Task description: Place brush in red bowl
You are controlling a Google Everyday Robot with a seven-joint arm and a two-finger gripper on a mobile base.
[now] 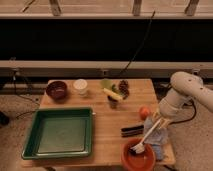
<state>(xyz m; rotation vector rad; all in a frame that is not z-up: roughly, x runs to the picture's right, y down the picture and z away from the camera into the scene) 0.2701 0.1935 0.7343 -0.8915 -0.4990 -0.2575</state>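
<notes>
The brush (149, 133) has a long white handle and a small white head. It slants down to the left, with its head resting inside the red bowl (131, 161) at the table's front right edge. My gripper (162, 121) is at the upper end of the handle, above and to the right of the bowl. The arm reaches in from the right.
A dark block-shaped scrub brush (132, 130) lies just behind the red bowl, with an orange fruit (144, 112) behind it. A blue cloth (159, 140) lies to the bowl's right. A green tray (30, 140) fills the front left. A maroon bowl (56, 90), a white cup (80, 86) and a banana (112, 93) stand at the back.
</notes>
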